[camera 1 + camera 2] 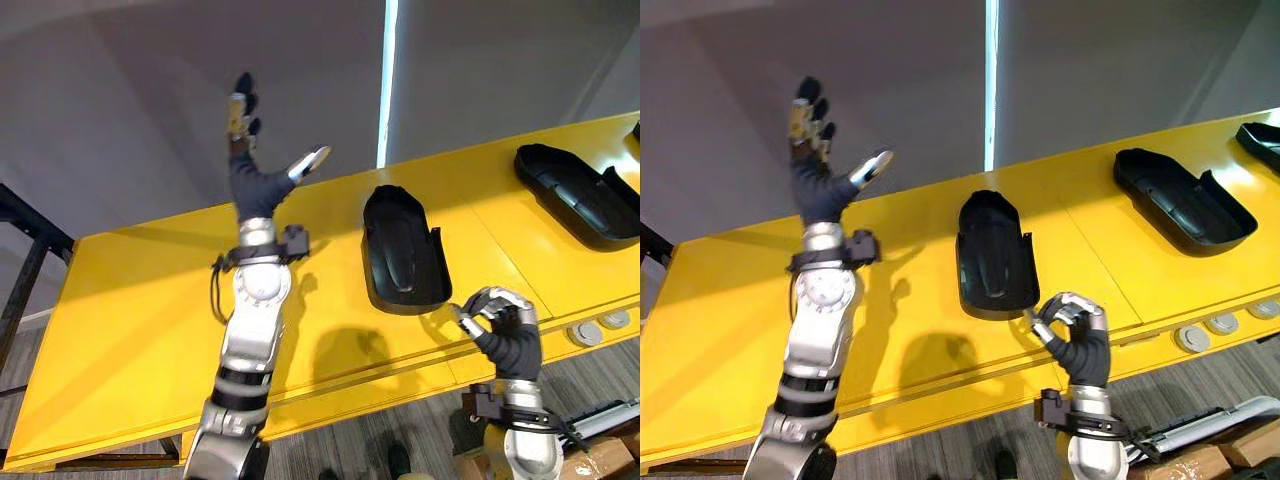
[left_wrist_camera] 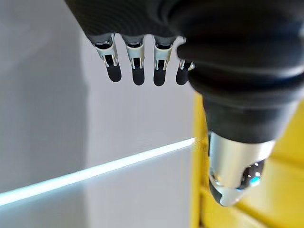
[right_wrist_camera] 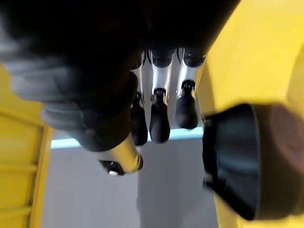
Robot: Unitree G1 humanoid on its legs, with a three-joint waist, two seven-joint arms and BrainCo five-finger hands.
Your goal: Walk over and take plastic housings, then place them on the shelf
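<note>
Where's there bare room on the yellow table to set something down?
Widest: yellow table left of the middle housing, below the raised left hand. Narrower strip between it and the right housing. Crowded: the middle housing's near end, by the curled right hand.

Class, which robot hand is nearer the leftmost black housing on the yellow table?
Right. The right robot hand is curled beside the housing; the left robot hand is raised, open, farther off to its left.

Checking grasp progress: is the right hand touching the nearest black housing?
Cannot tell. In the right eye view the right hand, fingers curled, sits at the near rim of the black housing; neither gap nor contact is plain.
</note>
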